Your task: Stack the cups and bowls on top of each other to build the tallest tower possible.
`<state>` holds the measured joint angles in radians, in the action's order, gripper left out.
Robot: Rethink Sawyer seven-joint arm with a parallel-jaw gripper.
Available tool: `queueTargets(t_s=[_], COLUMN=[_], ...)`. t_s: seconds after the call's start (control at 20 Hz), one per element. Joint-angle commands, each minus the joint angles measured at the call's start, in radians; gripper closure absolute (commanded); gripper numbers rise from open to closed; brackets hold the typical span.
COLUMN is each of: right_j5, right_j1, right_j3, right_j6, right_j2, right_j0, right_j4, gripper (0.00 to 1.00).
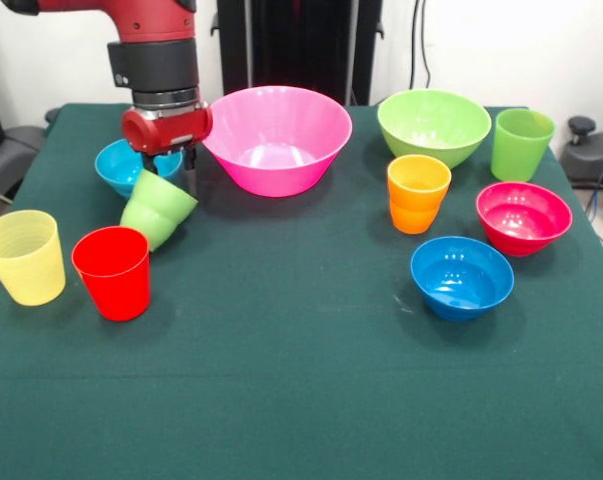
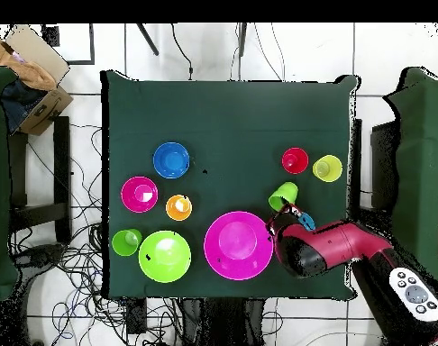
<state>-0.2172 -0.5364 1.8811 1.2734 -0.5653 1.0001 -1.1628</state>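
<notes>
Beside the large pink bowl (image 1: 276, 138), my gripper (image 1: 167, 172) is open at the rim of the small green cup (image 1: 158, 208), tilted; overhead, the arm hides part of the light blue bowl (image 1: 128, 165) that shows from the front.

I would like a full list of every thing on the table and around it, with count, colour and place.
Cups: five. Pale yellow and red stand at the front view's left; small green tilted under the gripper; orange centre-right; taller lime green far right.
Bowls: five. Large pink at the back centre; lime green right of it; magenta and darker blue at the right; light blue partly hidden behind the gripper.
Table: one, dark green cloth.
Cardboard box: one, brown, overhead view's top left corner.
Cables: many, on the floor.
Gripper: one, red and black, at the small green cup; arm red.
</notes>
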Motion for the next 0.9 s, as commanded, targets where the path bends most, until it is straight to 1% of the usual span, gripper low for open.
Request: queueTargets(t_s=[0.05, 0.25, 0.4, 0.9], right_j5=[-0.09, -0.091, -0.074, -0.043], right_j1=[0.032, 0.038, 0.04, 0.018], right_j3=[-0.082, -0.082, -0.082, -0.096], right_j6=[0.05, 0.014, 0.009, 0.074], right_j2=[0.036, 0.027, 0.028, 0.09], right_j0=[-0.043, -0.03, -0.027, -0.095], right_j4=[0.042, 0.043, 0.033, 0.004], gripper=[1.0, 1.0, 1.0, 1.0])
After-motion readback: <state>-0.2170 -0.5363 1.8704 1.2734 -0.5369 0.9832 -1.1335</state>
